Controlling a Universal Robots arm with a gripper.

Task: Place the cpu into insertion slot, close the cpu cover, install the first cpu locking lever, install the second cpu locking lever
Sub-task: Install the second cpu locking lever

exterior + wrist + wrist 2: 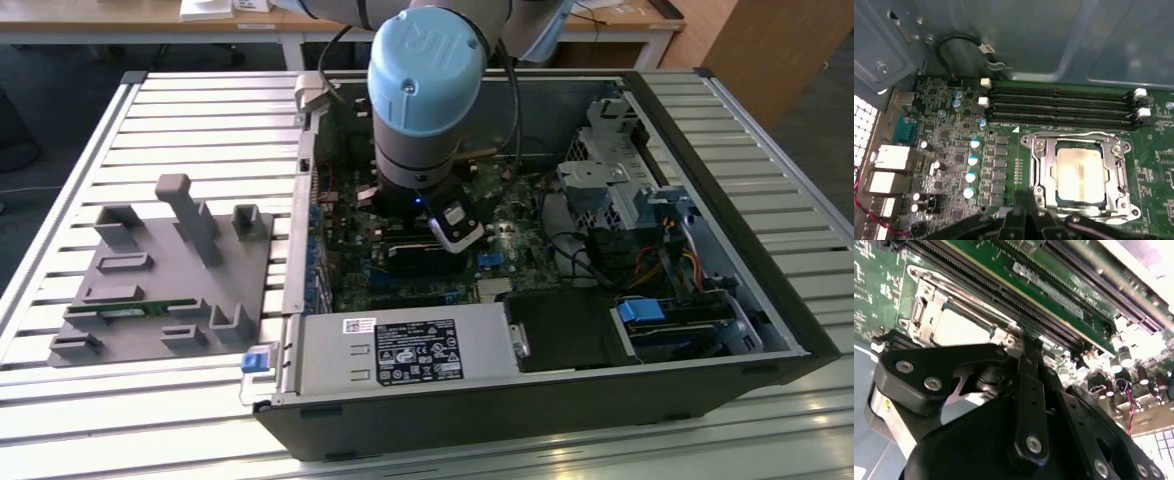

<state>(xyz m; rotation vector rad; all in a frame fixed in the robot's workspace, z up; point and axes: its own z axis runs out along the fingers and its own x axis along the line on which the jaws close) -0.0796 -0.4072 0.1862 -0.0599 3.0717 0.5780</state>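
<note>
Cpu (1079, 172) sits in the insertion slot (1063, 200) on the motherboard (1004, 150), beside the long memory slots (1064, 107) that run toward the case wall. Cpu cover (1041, 165) lies flat over it, framing the chip, so steps one and two look done. Step in hand, by my read: first locking lever.

Gripper (1011, 342) is down at the socket's near corner, tip touching or just beside the cover's corner screw; fingers look together, though the black linkage hides most of them. Next move calls for a fine hook on a thin wire lever, then a press down and sideways under its catch.

First wrist view gives the whole socket face and chip. Second wrist view gives the contact point. Exterior view places the arm (424, 100) inside the open case (694, 130) on the slatted bench (174, 110), grey fixture tray (160, 290) near the bench's edge on the exterior view's left.
</note>
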